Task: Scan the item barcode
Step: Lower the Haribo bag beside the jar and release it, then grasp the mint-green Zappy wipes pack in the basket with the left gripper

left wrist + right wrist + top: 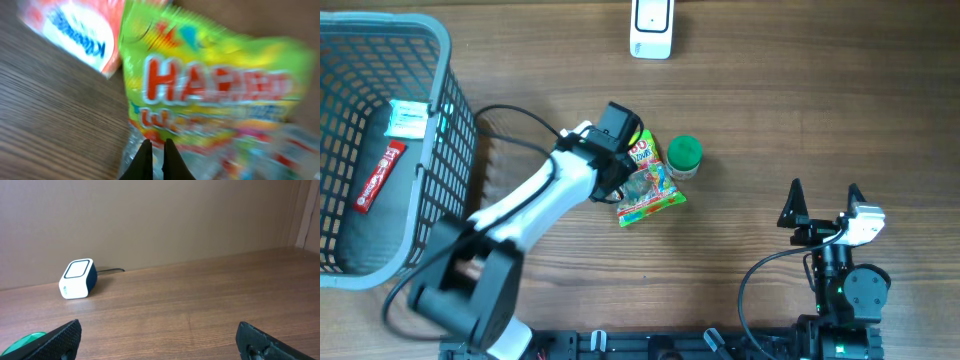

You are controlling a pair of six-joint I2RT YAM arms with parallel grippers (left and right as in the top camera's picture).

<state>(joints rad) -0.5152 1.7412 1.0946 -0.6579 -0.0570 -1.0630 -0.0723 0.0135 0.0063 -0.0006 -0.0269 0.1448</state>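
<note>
A green and yellow Haribo candy bag (650, 188) lies mid-table and fills the blurred left wrist view (210, 85). My left gripper (155, 145) is shut, its black fingertips above the bag's clear lower edge. From overhead the left gripper (620, 172) sits over the bag's left end, fingertips hidden under the wrist. The white barcode scanner (651, 28) stands at the table's far edge and shows in the right wrist view (77, 278). My right gripper (823, 203) is open and holds nothing (160, 340), well right of the bag.
A green-lidded jar (684, 156) stands just right of the bag. A red and white pack (75, 30) lies beyond the bag's upper left corner. A grey basket (445, 60) at the left holds a red packet (378, 178) and a white one (408, 118).
</note>
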